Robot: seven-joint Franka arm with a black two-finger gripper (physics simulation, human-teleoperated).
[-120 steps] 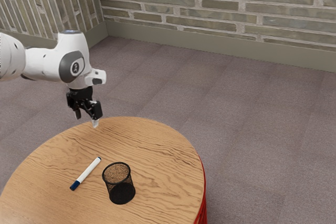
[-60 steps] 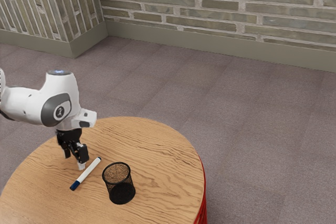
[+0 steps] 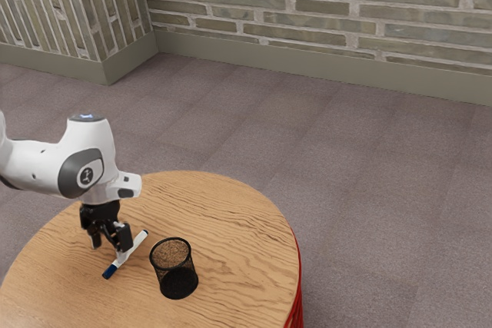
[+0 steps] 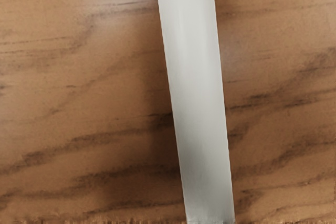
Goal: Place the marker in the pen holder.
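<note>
The worktop (image 3: 238,243) is round, with a wood-grain surface and a red side (image 3: 297,309) visible at its edge. The pen holder (image 3: 178,281), a black mesh cup, stands upright on this surface. The marker (image 3: 136,243) lies flat beside the pen holder, toward the exterior view's left, outside it and apart from it. Its barrel is white; the blue cap (image 3: 111,271) is directed toward the near side of the worktop. The end effector (image 3: 109,251) is positioned low at the marker, in a released state: its two fingers are spread apart and grasp nothing. Contact between a fingertip and the marker cannot be determined. In the wrist view, the white barrel crosses beneath the hand, with wood grain on both sides. The white arm (image 3: 34,165) enters from the exterior view's left. Beyond the worktop are the grey-brown floor (image 3: 369,190), a plain baseboard (image 3: 307,65) and a brick wall (image 3: 323,5).
</note>
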